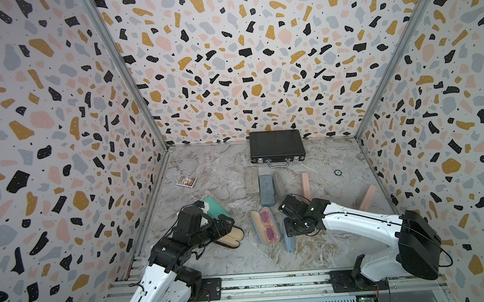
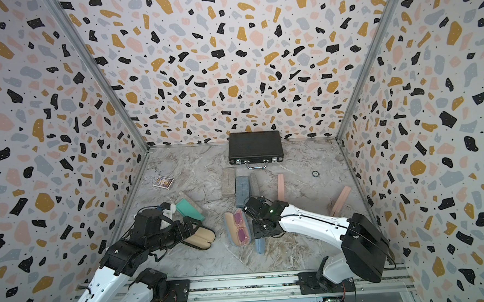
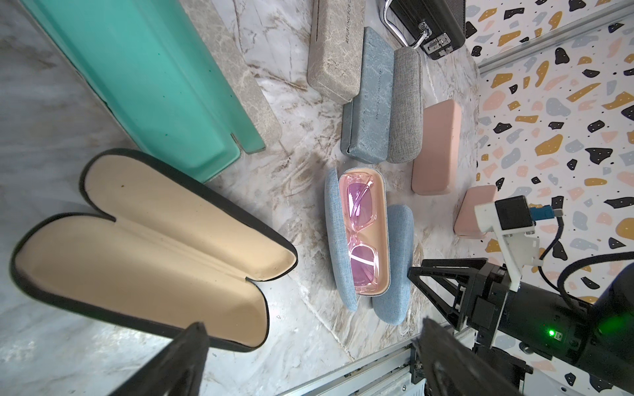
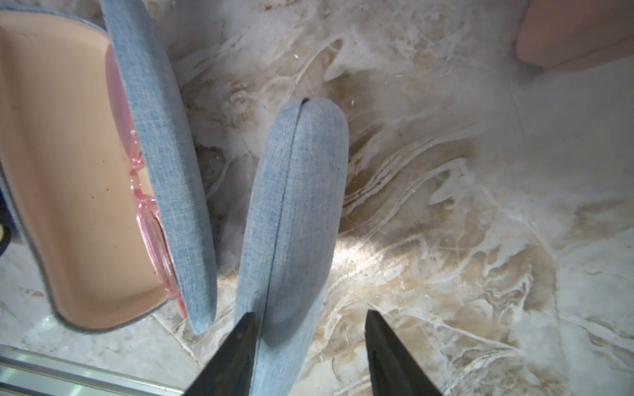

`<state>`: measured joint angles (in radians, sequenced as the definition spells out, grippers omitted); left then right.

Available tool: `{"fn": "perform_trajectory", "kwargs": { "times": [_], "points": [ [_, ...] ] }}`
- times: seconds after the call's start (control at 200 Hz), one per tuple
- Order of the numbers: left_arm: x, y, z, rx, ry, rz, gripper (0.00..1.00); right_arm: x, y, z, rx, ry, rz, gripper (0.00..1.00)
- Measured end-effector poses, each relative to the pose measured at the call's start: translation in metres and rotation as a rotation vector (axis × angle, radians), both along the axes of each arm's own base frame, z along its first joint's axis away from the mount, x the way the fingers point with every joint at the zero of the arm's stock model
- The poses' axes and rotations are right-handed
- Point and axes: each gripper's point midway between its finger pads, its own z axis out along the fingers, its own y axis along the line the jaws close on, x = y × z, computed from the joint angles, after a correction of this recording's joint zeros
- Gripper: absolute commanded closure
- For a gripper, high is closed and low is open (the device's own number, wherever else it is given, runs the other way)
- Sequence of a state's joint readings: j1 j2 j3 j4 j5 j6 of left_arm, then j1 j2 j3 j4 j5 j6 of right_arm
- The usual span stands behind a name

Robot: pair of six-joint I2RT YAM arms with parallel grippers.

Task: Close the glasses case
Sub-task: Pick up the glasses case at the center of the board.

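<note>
A light blue fabric glasses case (image 1: 258,227) (image 3: 334,240) lies open near the middle of the table, with pink glasses (image 3: 362,236) in its peach tray. Beside it a second light blue case (image 1: 288,241) (image 4: 295,212) stands closed on its edge. My right gripper (image 4: 310,313) reaches down over this closed case with its jaws apart: one finger lies against the fabric, the other is clear of it over bare table. My left gripper (image 3: 312,322) is wide open and empty, just above a black case (image 3: 154,260) that lies open with a beige lining.
An open teal case (image 1: 216,207) lies behind the left arm. Three closed cases (image 1: 266,188) lie in a row mid-table, two pink cases (image 1: 367,197) to the right, a black briefcase (image 1: 276,147) at the back wall, and a small card box (image 1: 186,181) at the left.
</note>
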<state>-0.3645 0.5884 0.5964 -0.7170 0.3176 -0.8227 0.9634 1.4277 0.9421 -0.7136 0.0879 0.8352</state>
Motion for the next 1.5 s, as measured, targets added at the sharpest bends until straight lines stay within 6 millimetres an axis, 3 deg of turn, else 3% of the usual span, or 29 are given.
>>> {"fn": "perform_trajectory", "kwargs": {
  "times": [0.706, 1.051, 1.091, 1.186, 1.266, 1.397, 1.497],
  "points": [
    [0.0, 0.0, 0.001, -0.002, -0.004, 0.0, 0.04, 0.003, 0.0, 0.011, 0.0, -0.015, -0.007, 0.46],
    [0.0, 0.0, 0.0, 0.0, -0.001, 0.0, 0.04, 0.003, 0.009, -0.018, -0.036, 0.042, 0.0, 0.46],
    [0.0, 0.0, 0.0, 0.0, 0.001, 0.0, 0.04, 0.003, 0.01, -0.021, -0.039, 0.048, 0.001, 0.49],
    [0.001, 0.0, -0.001, 0.002, 0.004, 0.0, 0.04, 0.004, 0.011, -0.027, -0.045, 0.055, 0.004, 0.71],
    [0.001, 0.0, -0.002, 0.004, 0.009, -0.001, 0.04, 0.005, 0.013, -0.025, -0.039, 0.049, 0.001, 0.82],
    [0.002, -0.001, -0.003, 0.005, 0.013, -0.001, 0.04, 0.007, 0.004, -0.021, -0.075, 0.026, 0.002, 0.86],
    [0.002, -0.002, -0.003, 0.001, 0.014, -0.005, 0.04, 0.014, -0.005, -0.003, -0.114, -0.019, 0.006, 0.85]
  ]
}}
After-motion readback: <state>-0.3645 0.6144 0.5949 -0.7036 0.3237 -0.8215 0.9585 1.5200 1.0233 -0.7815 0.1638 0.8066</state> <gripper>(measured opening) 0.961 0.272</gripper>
